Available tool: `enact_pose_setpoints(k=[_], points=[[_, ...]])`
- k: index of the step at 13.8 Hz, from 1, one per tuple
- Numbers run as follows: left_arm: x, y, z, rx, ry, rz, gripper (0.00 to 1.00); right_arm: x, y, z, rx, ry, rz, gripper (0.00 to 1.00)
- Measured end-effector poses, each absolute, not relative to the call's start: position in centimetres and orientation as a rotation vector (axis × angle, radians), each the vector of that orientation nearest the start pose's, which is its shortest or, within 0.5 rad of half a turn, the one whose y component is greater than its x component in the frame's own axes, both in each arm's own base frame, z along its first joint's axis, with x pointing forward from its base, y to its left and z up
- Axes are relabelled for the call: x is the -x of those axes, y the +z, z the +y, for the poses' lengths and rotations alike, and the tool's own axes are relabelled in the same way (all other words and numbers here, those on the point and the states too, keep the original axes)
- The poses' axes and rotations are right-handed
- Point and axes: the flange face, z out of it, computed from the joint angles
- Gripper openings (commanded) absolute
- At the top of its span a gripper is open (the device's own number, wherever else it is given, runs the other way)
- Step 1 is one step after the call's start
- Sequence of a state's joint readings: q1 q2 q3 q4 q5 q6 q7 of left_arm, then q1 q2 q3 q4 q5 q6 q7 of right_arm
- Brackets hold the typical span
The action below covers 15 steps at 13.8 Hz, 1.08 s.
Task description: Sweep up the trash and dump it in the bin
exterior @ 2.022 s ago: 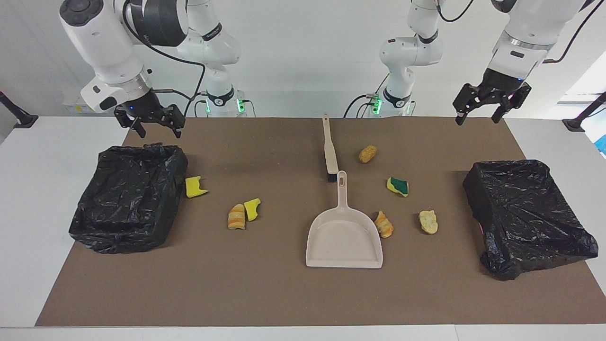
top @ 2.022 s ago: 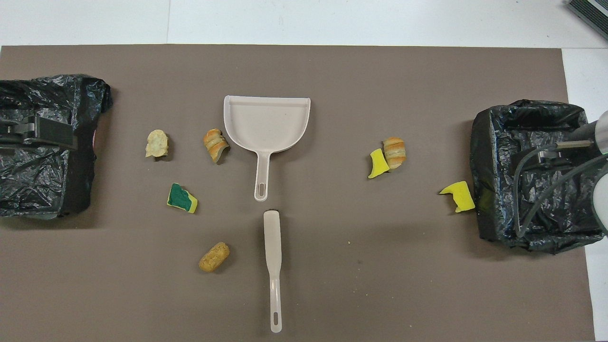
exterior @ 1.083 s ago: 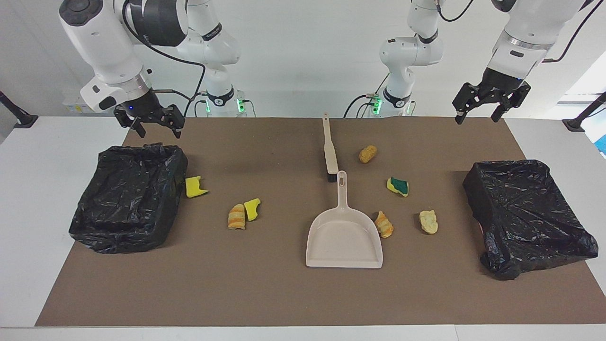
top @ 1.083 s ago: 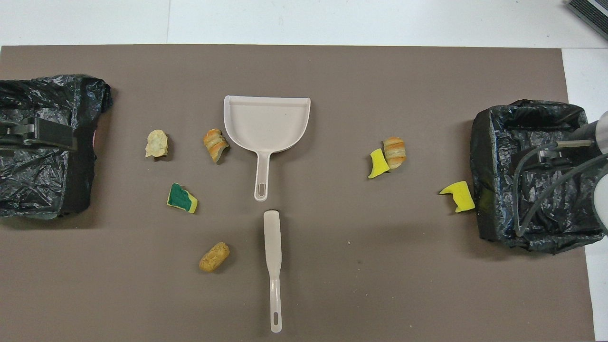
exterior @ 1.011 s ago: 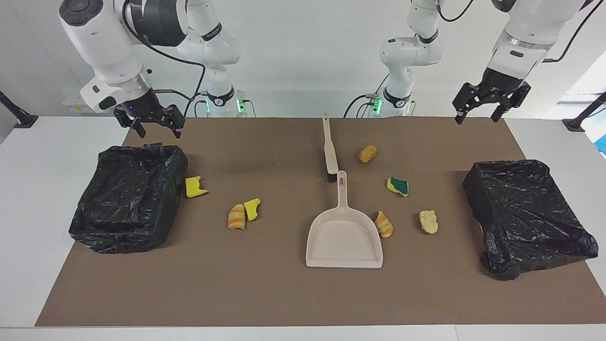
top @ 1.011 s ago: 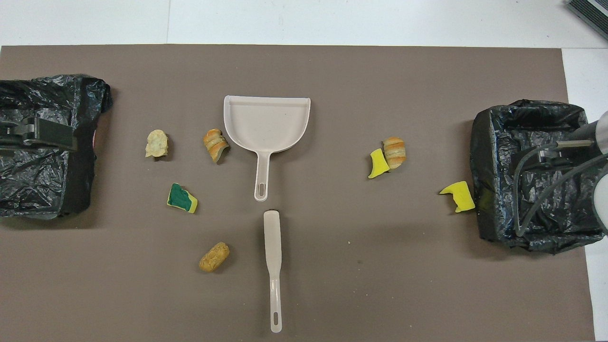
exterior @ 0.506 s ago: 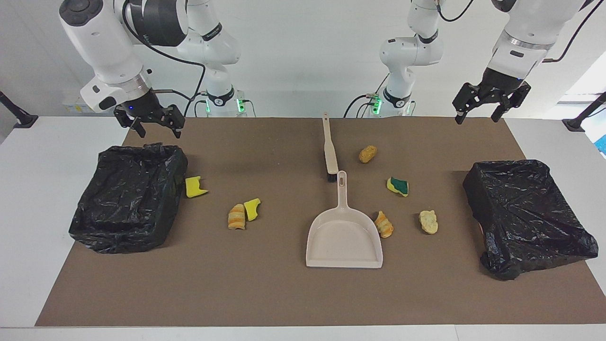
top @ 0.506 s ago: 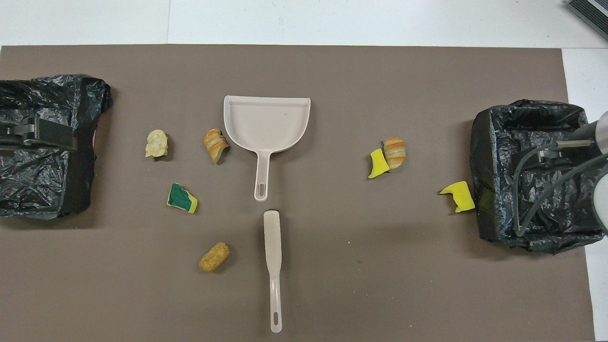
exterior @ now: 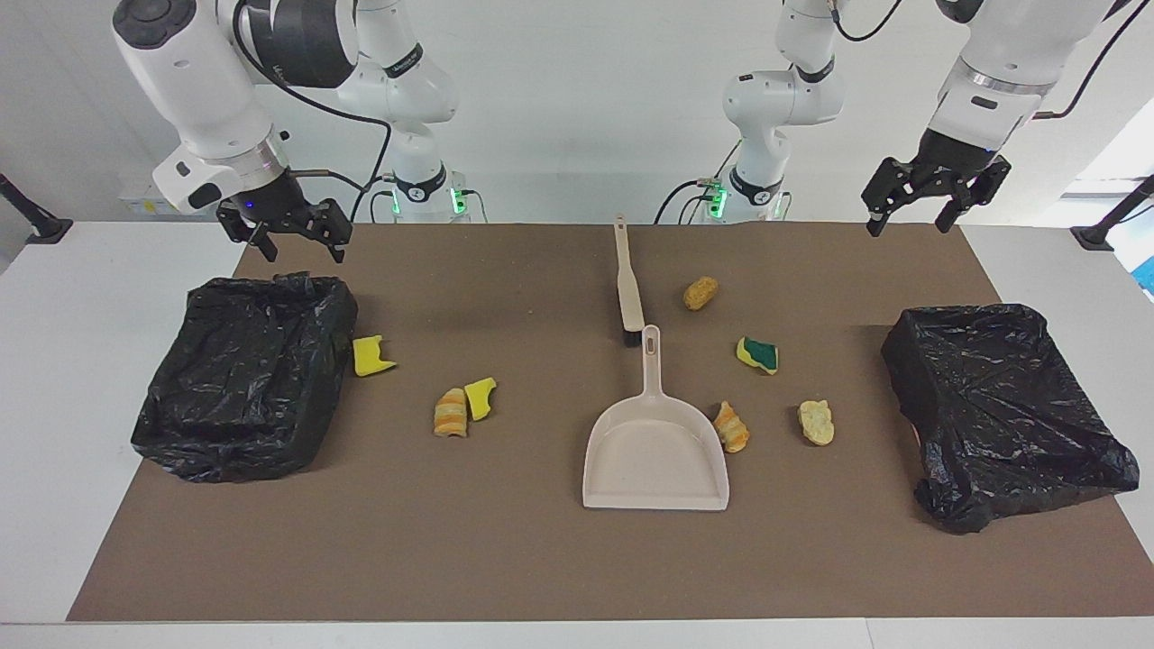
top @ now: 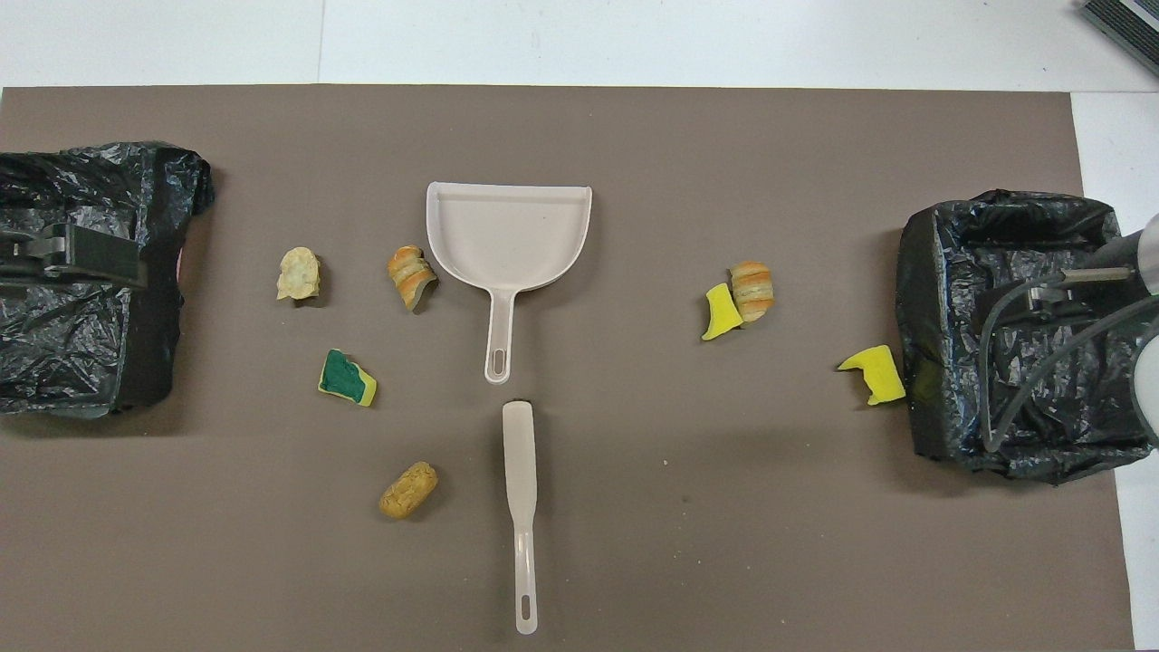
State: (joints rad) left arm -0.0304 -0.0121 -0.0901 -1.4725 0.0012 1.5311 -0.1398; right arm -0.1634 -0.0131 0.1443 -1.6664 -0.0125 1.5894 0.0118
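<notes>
Several trash scraps lie on the brown mat: a yellow sponge (exterior: 371, 355) against the bin at the right arm's end, a croissant (exterior: 450, 413) touching a yellow sponge piece (exterior: 480, 397), a croissant (exterior: 731, 427) beside the dustpan, a pale bread chunk (exterior: 816, 421), a green-yellow sponge (exterior: 758, 354) and a tan pastry (exterior: 700, 292). The beige dustpan (exterior: 655, 455) and the beige brush (exterior: 627, 284) lie mid-mat, handle to brush head. My left gripper (exterior: 909, 223) is open in the air over the mat's edge. My right gripper (exterior: 302, 250) is open well above its bin.
Two bins lined with black bags stand at the mat's ends, one (exterior: 248, 370) at the right arm's end, one (exterior: 1001, 406) at the left arm's end. In the overhead view the left gripper (top: 72, 258) covers part of its bin (top: 81, 344).
Both grippers have stayed still since two seconds ago. The trash, dustpan and brush have not moved.
</notes>
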Motion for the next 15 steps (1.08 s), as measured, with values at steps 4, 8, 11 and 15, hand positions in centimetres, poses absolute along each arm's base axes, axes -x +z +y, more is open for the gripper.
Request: enact_pose_setpoints(k=[4, 8, 11, 15], points=[[-54.26, 67.37, -6.60, 3.146, -0.111, -0.030, 1.00, -54.87, 58.81, -1.13, 3.154, 0.101, 0.048, 1.00], [-54.26, 67.37, -6.59, 3.146, -0.110, -0.030, 1.00, -54.86, 58.76, -1.13, 3.154, 0.103, 0.048, 1.00], [-54.26, 67.37, -6.59, 3.146, -0.110, -0.030, 1.00, -54.86, 58.75, -1.13, 3.154, 0.104, 0.048, 1.00], [-54.26, 67.37, -6.59, 3.146, -0.110, -0.031, 1.00, -54.85, 58.74, -1.13, 3.154, 0.104, 0.048, 1.00]])
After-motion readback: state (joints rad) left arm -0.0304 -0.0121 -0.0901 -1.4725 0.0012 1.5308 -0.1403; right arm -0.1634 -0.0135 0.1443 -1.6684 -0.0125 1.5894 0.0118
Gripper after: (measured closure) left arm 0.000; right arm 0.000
